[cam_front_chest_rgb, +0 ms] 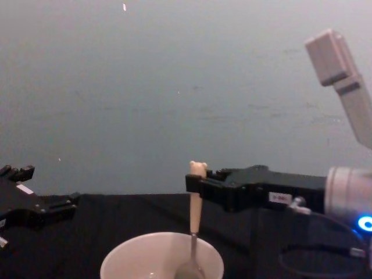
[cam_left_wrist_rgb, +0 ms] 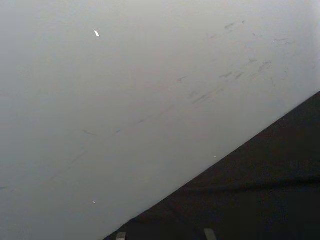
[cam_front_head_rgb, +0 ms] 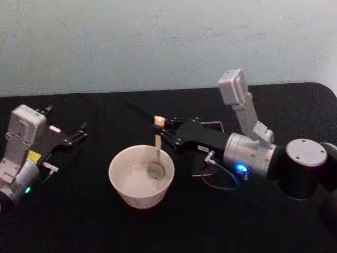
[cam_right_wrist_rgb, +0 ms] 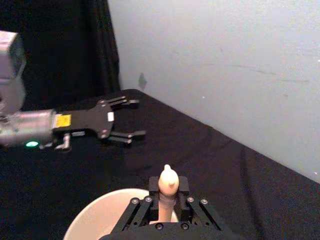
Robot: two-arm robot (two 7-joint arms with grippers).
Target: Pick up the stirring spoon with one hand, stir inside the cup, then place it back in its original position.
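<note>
The stirring spoon point(cam_front_head_rgb: 157, 138) stands upright, its cream handle with a small bear head at the top and its metal bowl down inside the cup point(cam_front_head_rgb: 120, 176). My right gripper point(cam_front_head_rgb: 161, 130) is shut on the upper handle, above the cup's far right rim. The chest view has the spoon point(cam_front_chest_rgb: 195, 209) dipping into the cup point(cam_front_chest_rgb: 125, 261), held by the right gripper point(cam_front_chest_rgb: 193, 185). In the right wrist view the handle top point(cam_right_wrist_rgb: 167, 184) pokes up between the fingers, over the cup point(cam_right_wrist_rgb: 95, 220). A dark holder point(cam_front_head_rgb: 210, 153) sits mostly hidden under the right arm. My left gripper point(cam_front_head_rgb: 81, 130) rests open at the far left.
The black table point(cam_front_head_rgb: 79, 221) runs back to a pale wall. A cable point(cam_front_head_rgb: 218, 182) loops on the cloth below the right wrist. The left gripper point(cam_right_wrist_rgb: 131, 117) shows across the table in the right wrist view, well away from the cup.
</note>
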